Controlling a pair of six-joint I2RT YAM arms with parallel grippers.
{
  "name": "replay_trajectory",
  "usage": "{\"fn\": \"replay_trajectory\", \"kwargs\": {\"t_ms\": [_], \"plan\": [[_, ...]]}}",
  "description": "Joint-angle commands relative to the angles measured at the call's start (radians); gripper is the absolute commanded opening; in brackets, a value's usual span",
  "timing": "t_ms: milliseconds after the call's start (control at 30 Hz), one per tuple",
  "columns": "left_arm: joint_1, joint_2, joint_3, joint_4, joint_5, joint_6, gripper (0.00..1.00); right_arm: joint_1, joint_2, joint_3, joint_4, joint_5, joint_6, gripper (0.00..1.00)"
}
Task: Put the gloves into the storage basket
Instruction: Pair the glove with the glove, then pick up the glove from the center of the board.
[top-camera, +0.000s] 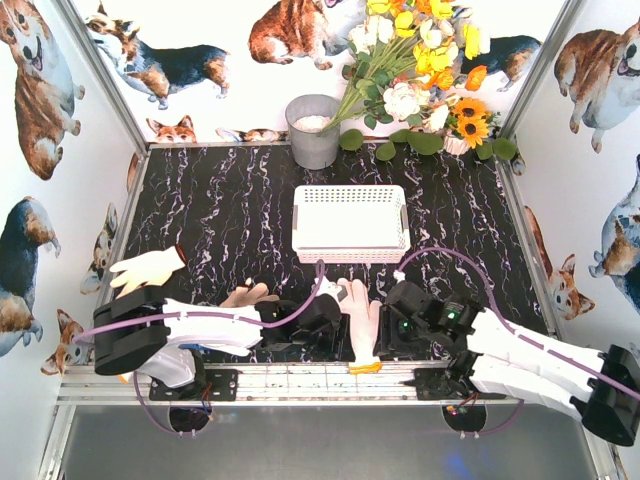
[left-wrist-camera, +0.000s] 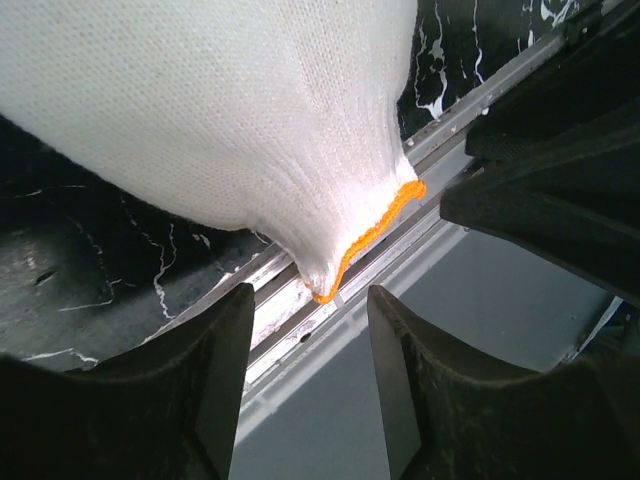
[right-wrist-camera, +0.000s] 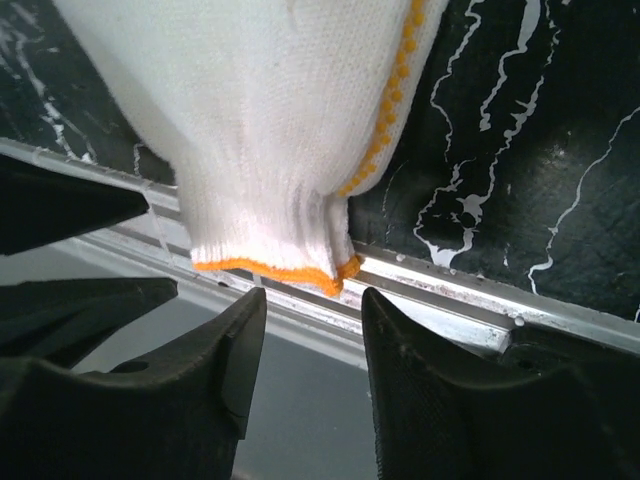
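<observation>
Cream-white knit, plain on the side that shows, makes up the nearest glove (top-camera: 360, 325). It lies flat on the black, white-veined bench (top-camera: 220, 220), on the near side of the white lattice storage basket (top-camera: 350, 247) and apart from it. Its long axis runs from the basket toward the near edge: the fingers point at the basket, and the ribbed cuff, edged in orange-yellow, points away and overhangs the metal rail (top-camera: 300, 378). The right wrist view shows a row of orange-yellow dots down one side edge of this glove. The left end effector (left-wrist-camera: 310, 310) and the right end effector (right-wrist-camera: 315, 310) sit on either side of that cuff. Each has its jaws apart with the cuff edge just beyond the tips, and nothing is clamped. A second glove (top-camera: 148, 270) lies well to the left of the basket, nearer the bench's left edge. A third glove (top-camera: 248, 296) lies nearer the basket on that side, partly hidden by the left arm.
</observation>
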Motion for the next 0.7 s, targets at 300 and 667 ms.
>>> {"fn": "replay_trajectory", "kwargs": {"t_ms": [300, 667], "plan": [[-0.01, -0.155, 0.063, -0.094, -0.181, 0.073, 0.51, -0.014, -0.157, 0.041, -0.008, 0.037, -0.016, 0.59], [-0.005, -0.007, 0.12, 0.054, -0.104, 0.103, 0.48, -0.208, -0.108, -0.06, 0.157, -0.166, -0.114, 0.61]]}}
